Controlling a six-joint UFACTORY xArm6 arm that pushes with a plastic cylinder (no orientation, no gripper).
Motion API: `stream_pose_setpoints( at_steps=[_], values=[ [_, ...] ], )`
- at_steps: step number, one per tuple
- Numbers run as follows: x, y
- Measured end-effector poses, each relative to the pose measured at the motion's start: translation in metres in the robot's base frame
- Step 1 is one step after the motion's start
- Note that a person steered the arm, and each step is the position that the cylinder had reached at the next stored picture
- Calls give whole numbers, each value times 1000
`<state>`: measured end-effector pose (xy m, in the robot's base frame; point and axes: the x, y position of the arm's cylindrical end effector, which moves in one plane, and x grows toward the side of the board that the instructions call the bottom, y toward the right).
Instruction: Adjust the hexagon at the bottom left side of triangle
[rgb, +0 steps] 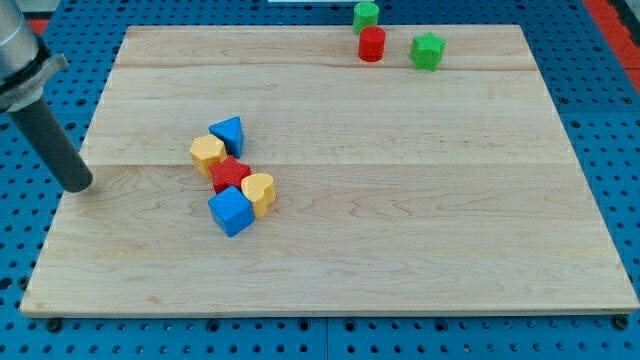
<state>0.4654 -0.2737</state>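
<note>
A yellow hexagon lies on the wooden board, touching the lower left side of a blue triangle. A red star sits just below them, touching the hexagon. My tip is moving near the board's left edge. It is well to the left of the hexagon, a little lower in the view, and apart from every block.
A yellow heart and a blue cube adjoin the red star below. At the view's top stand a green block, a red cylinder and a green star. A blue pegboard surrounds the board.
</note>
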Motion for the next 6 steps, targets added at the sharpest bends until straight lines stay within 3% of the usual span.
stream_pose_setpoints(
  at_steps=[1, 2, 4, 5, 6],
  values=[
    [-59, 62],
    [-86, 108],
    [-21, 112],
    [-20, 105],
    [12, 126]
  ],
)
